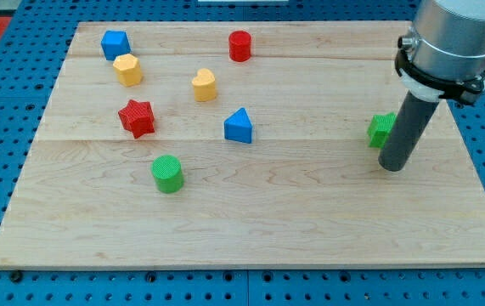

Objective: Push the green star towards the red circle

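The green star (380,129) lies near the view's right edge of the wooden board (310,221), partly hidden behind my rod. My tip (391,167) rests on the board just below and to the right of the star, close to it or touching it. The red circle (239,45), a short red cylinder, stands near the view's top, well to the left of the star.
A blue triangle (239,126) lies mid-board. A yellow heart (204,84), a red star (137,117), a green cylinder (167,173), a yellow hexagon block (127,69) and a blue block (115,43) lie further left.
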`<state>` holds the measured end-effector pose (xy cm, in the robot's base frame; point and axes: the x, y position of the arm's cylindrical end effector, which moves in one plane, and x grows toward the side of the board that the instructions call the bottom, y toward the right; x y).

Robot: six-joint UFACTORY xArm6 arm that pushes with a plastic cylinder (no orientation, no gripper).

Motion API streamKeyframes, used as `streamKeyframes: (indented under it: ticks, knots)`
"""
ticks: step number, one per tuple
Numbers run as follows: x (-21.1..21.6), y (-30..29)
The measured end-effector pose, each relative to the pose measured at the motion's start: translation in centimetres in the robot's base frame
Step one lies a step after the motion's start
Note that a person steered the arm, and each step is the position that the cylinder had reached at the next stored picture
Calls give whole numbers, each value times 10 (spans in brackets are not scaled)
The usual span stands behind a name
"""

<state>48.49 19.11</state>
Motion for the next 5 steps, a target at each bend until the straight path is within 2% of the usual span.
streamKeyframes:
  ticks: [2, 3, 4, 5]
  knots:
    - [-124, -10]
    - [-130, -9]
    - [-118, -6]
    - [-121, 40]
